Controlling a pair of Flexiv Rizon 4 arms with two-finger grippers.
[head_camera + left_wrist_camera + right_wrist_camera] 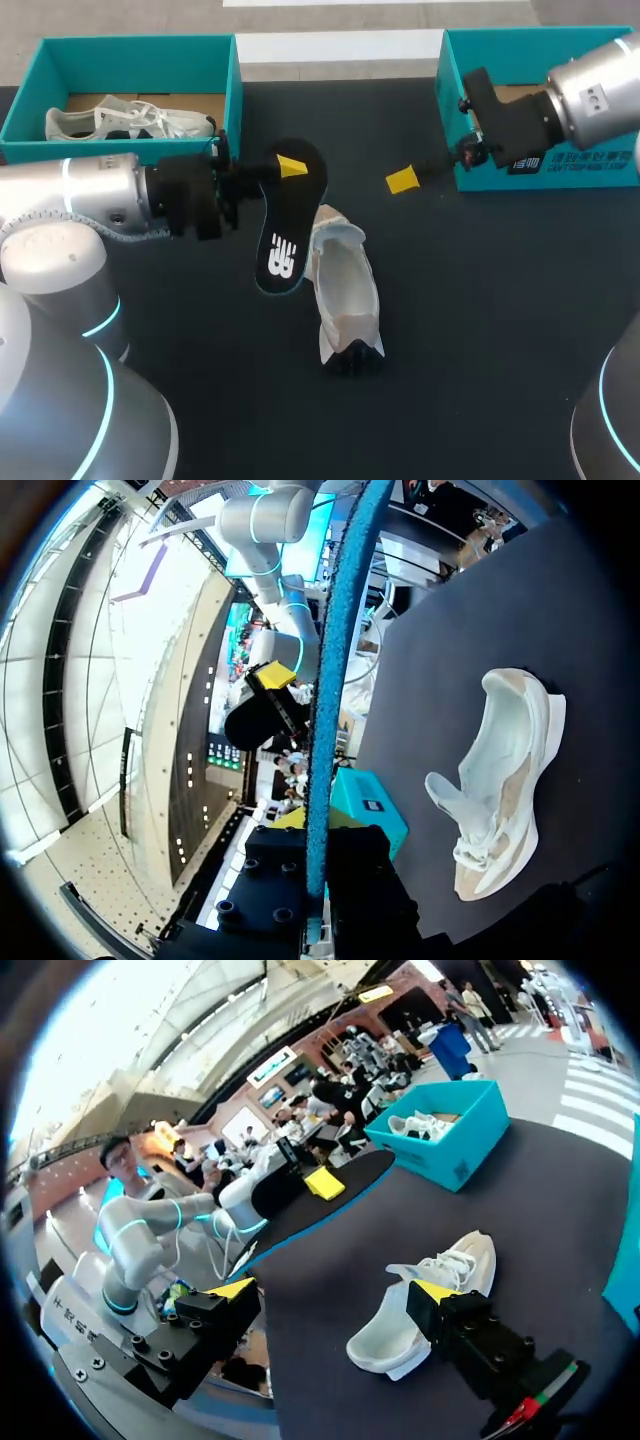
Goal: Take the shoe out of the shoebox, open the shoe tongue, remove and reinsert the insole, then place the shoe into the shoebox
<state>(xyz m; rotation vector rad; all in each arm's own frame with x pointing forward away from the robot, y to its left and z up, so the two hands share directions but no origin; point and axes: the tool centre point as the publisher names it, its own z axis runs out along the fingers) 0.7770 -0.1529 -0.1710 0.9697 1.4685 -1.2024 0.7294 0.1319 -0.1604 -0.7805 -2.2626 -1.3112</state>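
Left jaws clamp the insole (288, 220) edgewise; right jaws stand apart, empty. Light, bendy foam, I judge; steady the soft shoe (345, 295) by its heel.

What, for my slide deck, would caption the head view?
Left tool grips the black insole beside the white shoe lying on the dark table.
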